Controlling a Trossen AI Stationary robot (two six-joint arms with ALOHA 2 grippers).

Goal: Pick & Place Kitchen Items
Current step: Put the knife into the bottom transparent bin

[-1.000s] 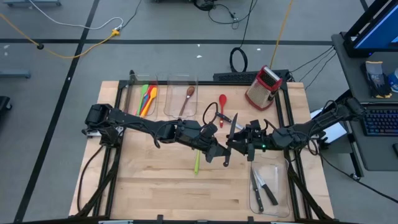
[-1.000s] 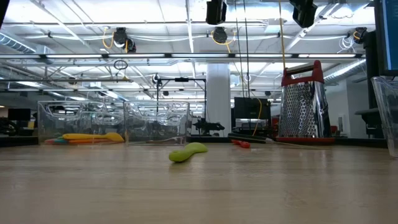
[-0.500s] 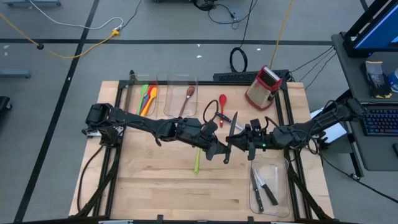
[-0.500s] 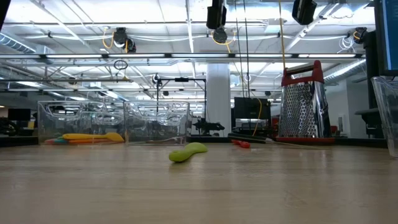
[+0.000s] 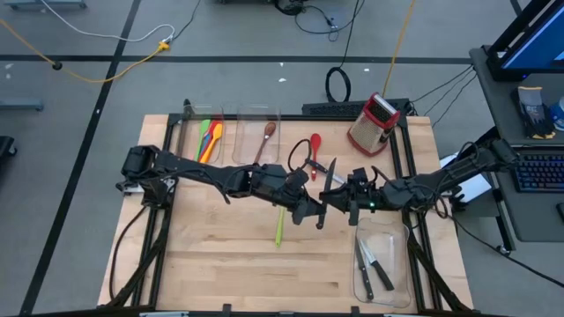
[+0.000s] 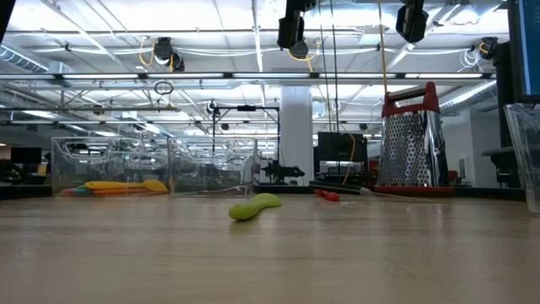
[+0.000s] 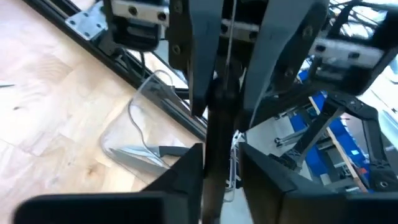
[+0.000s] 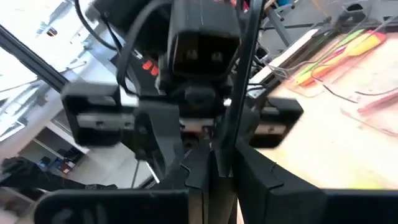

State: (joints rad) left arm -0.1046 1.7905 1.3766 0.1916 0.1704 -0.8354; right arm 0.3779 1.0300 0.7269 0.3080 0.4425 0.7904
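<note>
A black-handled steel knife [image 5: 328, 189] hangs in the air over the middle of the table, blade toward the far edge and handle toward the near edge. My left gripper [image 5: 315, 214] comes in from the left and is opening on the knife's handle. My right gripper [image 5: 337, 201] comes in from the right and is shut on the blade. A green utensil [image 5: 278, 227] lies flat on the wood near them. A red spoon [image 5: 315, 145] and a second knife [image 5: 328, 169] lie farther back. My left gripper has the knife's black handle [image 7: 219, 143] between its two fingers; the gap is widening. The fingers come level from the table's left and lie across the knife, which is clear of the table. My right gripper pinches the thin steel blade [image 8: 235, 118] between its two fingers, just beyond the handle. Its fingers come level from the table's right, across the knife.
At the back left, one clear bin [image 5: 207, 139] holds coloured spoons and the bin beside it [image 5: 264, 141] holds a wooden spoon. A bin [image 5: 374, 264] at the near right holds knives. A red-and-silver grater [image 5: 374, 123] stands at the back right.
My right gripper has shut on the knife's blade. The knife has stayed where it was, between the two grippers.
</note>
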